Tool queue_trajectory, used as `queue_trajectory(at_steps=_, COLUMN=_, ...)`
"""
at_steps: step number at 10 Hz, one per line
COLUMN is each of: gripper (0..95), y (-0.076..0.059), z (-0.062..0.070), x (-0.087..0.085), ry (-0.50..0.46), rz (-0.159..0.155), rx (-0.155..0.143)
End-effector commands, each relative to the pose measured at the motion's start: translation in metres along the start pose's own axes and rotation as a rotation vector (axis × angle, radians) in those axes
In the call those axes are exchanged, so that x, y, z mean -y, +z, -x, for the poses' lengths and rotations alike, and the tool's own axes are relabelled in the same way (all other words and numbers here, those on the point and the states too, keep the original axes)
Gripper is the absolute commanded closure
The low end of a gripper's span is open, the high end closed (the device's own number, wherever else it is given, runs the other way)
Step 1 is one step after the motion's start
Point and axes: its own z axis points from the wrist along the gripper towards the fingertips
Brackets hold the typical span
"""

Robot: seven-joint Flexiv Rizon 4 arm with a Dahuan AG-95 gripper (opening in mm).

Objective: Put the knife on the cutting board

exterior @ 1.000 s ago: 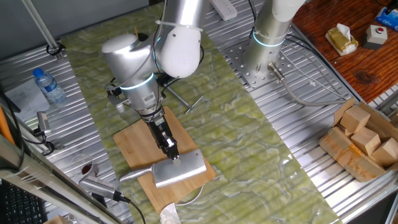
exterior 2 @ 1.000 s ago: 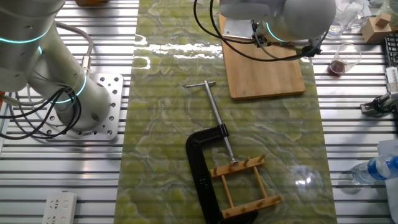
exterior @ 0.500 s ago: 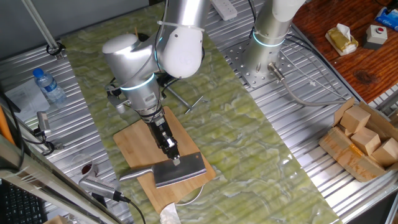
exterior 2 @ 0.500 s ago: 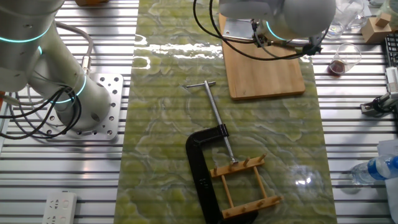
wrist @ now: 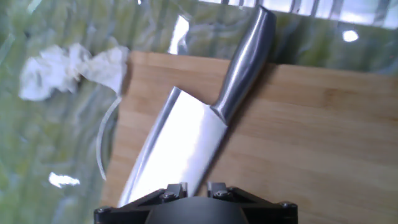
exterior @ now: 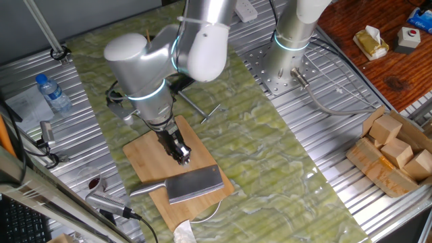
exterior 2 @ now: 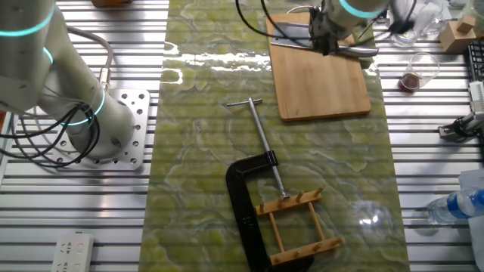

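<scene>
The knife (exterior: 194, 184) is a steel cleaver with a curved silver handle. It lies flat on the bamboo cutting board (exterior: 152, 158), blade toward the board's near right corner. My gripper (exterior: 181, 156) hangs just above the board, a little behind the blade, with its jaws apart and nothing between them. In the hand view the knife (wrist: 199, 124) lies diagonally on the cutting board (wrist: 311, 137) below my gripper (wrist: 196, 188). In the other fixed view the knife (exterior 2: 290, 30) shows at the board's (exterior 2: 321, 83) far end, partly hidden by the arm.
A black C-clamp (exterior 2: 253, 189) and a small wooden peg rack (exterior 2: 299, 223) lie on the green mat. A crumpled tissue (wrist: 68, 68) and a glass rim sit by the board's edge. A water bottle (exterior: 52, 93), a glass cup (exterior 2: 420, 72) and a second arm's base (exterior: 283, 61) stand around.
My gripper has let go of the knife's blade and drawn up and back from it. The knife has settled flat on the board.
</scene>
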Motion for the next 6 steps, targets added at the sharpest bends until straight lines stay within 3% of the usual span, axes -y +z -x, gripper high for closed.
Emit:
queue_trajectory(at_steps=1, gripper=95.0, y=-0.042, z=-0.020, x=0.017, ry=-0.073, rz=-0.140, rx=-0.036)
queue_trajectory(at_steps=3, gripper=95.0, y=-0.058, z=-0.035, x=0.024, ry=-0.060, rz=-0.142, rx=-0.038)
queue_trajectory(at_steps=6, gripper=95.0, y=-0.072, z=-0.054, x=0.025, ry=-0.031, rz=-0.186, rx=-0.024)
